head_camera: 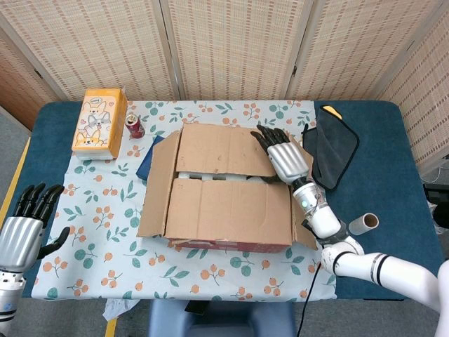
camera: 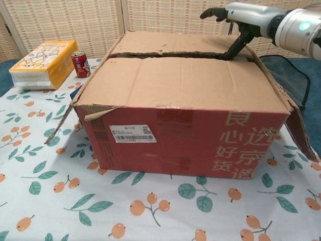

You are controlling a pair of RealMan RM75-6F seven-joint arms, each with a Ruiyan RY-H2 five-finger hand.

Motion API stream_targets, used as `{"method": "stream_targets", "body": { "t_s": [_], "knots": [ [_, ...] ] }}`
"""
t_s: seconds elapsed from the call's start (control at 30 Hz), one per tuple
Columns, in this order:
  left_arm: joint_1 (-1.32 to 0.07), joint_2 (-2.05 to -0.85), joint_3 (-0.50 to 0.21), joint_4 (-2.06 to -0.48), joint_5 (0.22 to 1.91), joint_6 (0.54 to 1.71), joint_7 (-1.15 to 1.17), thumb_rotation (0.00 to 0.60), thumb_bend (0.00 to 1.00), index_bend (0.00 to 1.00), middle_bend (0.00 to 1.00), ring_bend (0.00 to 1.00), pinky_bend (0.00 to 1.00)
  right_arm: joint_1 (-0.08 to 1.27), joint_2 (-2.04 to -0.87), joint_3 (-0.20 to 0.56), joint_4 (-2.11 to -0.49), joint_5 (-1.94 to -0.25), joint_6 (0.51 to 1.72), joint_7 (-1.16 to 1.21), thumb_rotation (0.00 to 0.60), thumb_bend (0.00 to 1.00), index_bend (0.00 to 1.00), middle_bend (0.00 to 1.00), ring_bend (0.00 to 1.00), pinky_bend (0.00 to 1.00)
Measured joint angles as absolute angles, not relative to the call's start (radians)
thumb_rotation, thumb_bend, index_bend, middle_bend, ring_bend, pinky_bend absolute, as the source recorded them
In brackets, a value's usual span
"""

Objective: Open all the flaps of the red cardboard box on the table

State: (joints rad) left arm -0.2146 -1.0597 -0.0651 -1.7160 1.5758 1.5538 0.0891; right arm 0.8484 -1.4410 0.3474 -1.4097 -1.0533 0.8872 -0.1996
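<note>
I see the red cardboard box (head_camera: 217,189) mid-table on the floral tablecloth (head_camera: 98,210), red front wall with a white label (camera: 133,133) facing the chest view. Its far top flap (head_camera: 224,149) is lifted off the seam, near top flap (head_camera: 228,212) lying flat. A gap runs between them; pale contents show through it in the head view, can't tell what they are. Left side flap (head_camera: 160,184) is folded out and down, right side flap (camera: 300,131) hangs outward too.

My right hand (head_camera: 284,156) sits on the far flap's right end, fingers (head_camera: 270,137) stretched flat over its top, thumb (camera: 235,47) hooked down under the flap edge at the seam. So it's pinching the flap between thumb and fingers. In the chest view the flap edge is raised just where the thumb goes in.

My left hand (head_camera: 24,228) is off the table's left edge, well apart from the box, fingers spread and pointing forward, holding nothing.

Around the box: orange tissue pack (head_camera: 100,121) at the far left, red soda can (head_camera: 135,126) just beside it, a dark blue flat item (head_camera: 149,160) poking out from under the left flap. Dark cloth (head_camera: 333,147) lies right of the box on the blue table (head_camera: 393,175), cardboard tube (head_camera: 365,224) near the right front. Woven screens (head_camera: 231,45) behind.
</note>
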Motion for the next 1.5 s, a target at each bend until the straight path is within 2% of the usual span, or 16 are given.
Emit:
{"method": "stream_targets", "body": {
  "t_s": [0.47, 0.83, 1.13, 1.5],
  "knots": [
    [-0.209, -1.052, -0.077, -1.702, 1.583, 1.553, 0.033, 0.600, 0.41, 0.03, 0.15, 0.05, 0.05, 0.881, -1.394, 0.425, -1.438, -1.025, 0.945, -0.175, 0.600, 0.34, 0.00, 0.00, 0.00, 0.00],
    [-0.199, -1.034, -0.089, -1.707, 1.582, 1.565, 0.022, 0.600, 0.41, 0.03, 0.15, 0.05, 0.05, 0.970, -1.430, 0.487, -1.326, -0.958, 0.950, -0.201, 0.600, 0.34, 0.00, 0.00, 0.00, 0.00],
    [-0.200, -1.023, -0.106, -1.687, 1.545, 1.549, -0.006, 0.600, 0.41, 0.03, 0.15, 0.05, 0.05, 1.051, -1.488, 0.518, -1.112, -0.914, 0.905, -0.192, 0.600, 0.34, 0.00, 0.00, 0.00, 0.00],
    [-0.203, -1.020, -0.126, -1.651, 1.487, 1.516, -0.026, 0.600, 0.41, 0.03, 0.15, 0.05, 0.05, 1.155, -1.622, 0.526, -0.661, -0.884, 0.730, -0.073, 0.600, 0.34, 0.00, 0.00, 0.00, 0.00]
  ]
}}
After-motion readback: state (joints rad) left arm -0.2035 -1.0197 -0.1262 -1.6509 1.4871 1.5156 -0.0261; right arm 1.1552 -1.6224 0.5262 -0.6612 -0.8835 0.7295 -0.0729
